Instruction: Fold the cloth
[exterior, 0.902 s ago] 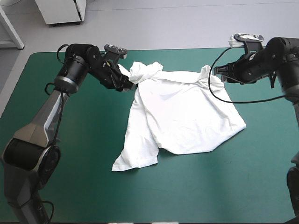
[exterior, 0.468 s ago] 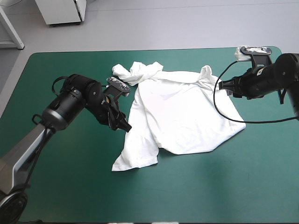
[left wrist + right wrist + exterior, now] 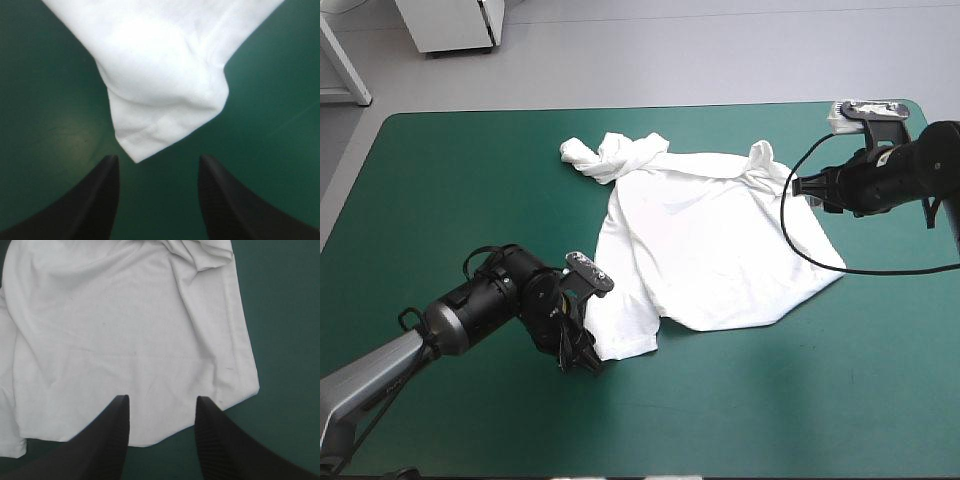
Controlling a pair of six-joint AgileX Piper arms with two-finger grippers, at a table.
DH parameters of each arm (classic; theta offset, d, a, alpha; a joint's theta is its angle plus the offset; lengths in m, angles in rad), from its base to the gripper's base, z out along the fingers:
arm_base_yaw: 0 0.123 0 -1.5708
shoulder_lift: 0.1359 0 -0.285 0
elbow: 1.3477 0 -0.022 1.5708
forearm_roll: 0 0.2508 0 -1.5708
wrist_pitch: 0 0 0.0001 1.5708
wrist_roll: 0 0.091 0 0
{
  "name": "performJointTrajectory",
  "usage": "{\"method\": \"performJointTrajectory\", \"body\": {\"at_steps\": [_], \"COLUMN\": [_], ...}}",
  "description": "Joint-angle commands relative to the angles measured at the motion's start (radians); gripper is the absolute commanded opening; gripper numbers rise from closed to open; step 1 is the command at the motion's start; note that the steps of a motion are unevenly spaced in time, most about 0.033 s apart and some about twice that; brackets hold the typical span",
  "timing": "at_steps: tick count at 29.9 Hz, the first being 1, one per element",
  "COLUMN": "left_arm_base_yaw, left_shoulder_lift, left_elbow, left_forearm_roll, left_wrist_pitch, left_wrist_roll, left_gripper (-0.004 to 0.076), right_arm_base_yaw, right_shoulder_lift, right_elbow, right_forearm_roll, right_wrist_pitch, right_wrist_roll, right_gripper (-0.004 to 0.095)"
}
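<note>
High view: the white T-shirt [image 3: 710,240] lies spread on the teal-green surface [image 3: 440,200], mostly flat, nearer the far edge than the near one. Its long axis runs from left to right. The shoulder end points left and the hem end right. At the far-left end of the T-shirt one sleeve [image 3: 605,158] is twisted into a rope-like bunch. At the far-right end a second, smaller bunch [image 3: 760,155] stands up. The right side of the T-shirt ends in a corner [image 3: 838,268] that points right. A narrower flap [image 3: 620,335] reaches out from its near-left side.

The left arm [image 3: 490,305] sits low at the near-left flap of the T-shirt, its jaws at the tip of the flap. The right arm [image 3: 910,170] is beside the far-right part of the T-shirt, its jaws turned toward the cloth.

Left wrist view: the left jaws stand apart and grip nothing. A stitched corner of the T-shirt lies just ahead of them, in line with the gap, with bare surface between it and both tips.

Right wrist view: the right jaws also stand apart and grip nothing. Their tips overlap the T-shirt near one edge, and the cloth spreads ahead of them with soft creases. Whether the tips touch the T-shirt cannot be told.
</note>
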Motion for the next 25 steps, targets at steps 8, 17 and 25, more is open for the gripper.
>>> {"method": "performJointTrajectory", "body": {"at_steps": [8, 17, 25], "left_arm_base_yaw": [-0.017, -0.011, -0.011], "left_shoulder_lift": [-0.031, 0.055, 0.092], "left_elbow": [0.111, 0.153, 0.153], "left_forearm_roll": [0.039, 0.091, 0.063], "left_wrist_pitch": [-0.214, -0.251, -0.271], "left_wrist_roll": [-0.088, -0.115, -0.1], "left_gripper": [0.0356, 0.0356, -0.0003], "right_arm_base_yaw": [-0.008, -0.008, -0.008], "right_shoulder_lift": [-0.04, -0.04, -0.04], "right_elbow": [-0.022, -0.022, -0.022], "right_forearm_roll": [-0.003, 0.008, -0.058], "right_wrist_pitch": [-0.029, -0.029, -0.029], "right_wrist_roll": [-0.004, -0.004, 0.0], "right_gripper": [0.0398, 0.0398, 0.0399]}}
